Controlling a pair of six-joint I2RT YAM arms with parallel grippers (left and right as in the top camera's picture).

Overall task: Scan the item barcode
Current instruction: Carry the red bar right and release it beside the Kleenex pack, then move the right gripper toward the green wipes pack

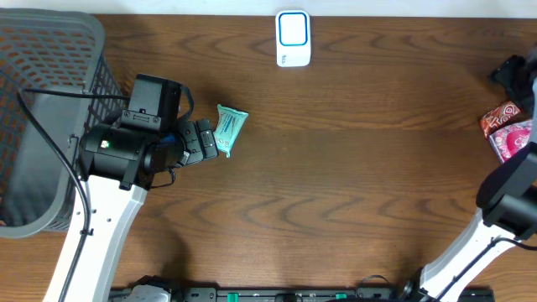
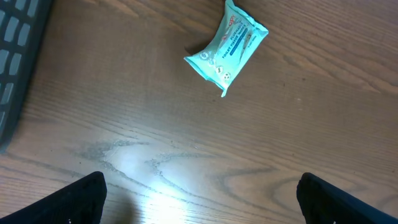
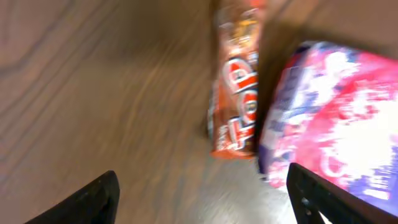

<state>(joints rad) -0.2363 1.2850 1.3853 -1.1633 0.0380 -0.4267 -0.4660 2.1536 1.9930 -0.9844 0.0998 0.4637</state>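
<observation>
Left gripper [image 2: 200, 196] stood wide apart, empty | teal wipes pack [image 2: 226, 49] lay just ahead | right gripper [image 3: 202, 193] apart near red packet [image 3: 239, 93]

Wooden table [image 1: 352, 184] carries: basket [image 1: 42, 126] at left edge, wipes pack [image 1: 229, 127] left of centre, scanner [image 1: 293, 39] top centre, red packet [image 1: 501, 117] and pink packet [image 1: 513, 141] touching at right edge.

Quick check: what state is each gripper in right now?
Left gripper: open, empty; teal wipes packet lies ahead of it.
Right gripper: open, gripping nothing; red snack packet and pink packet lie ahead of it.
</observation>
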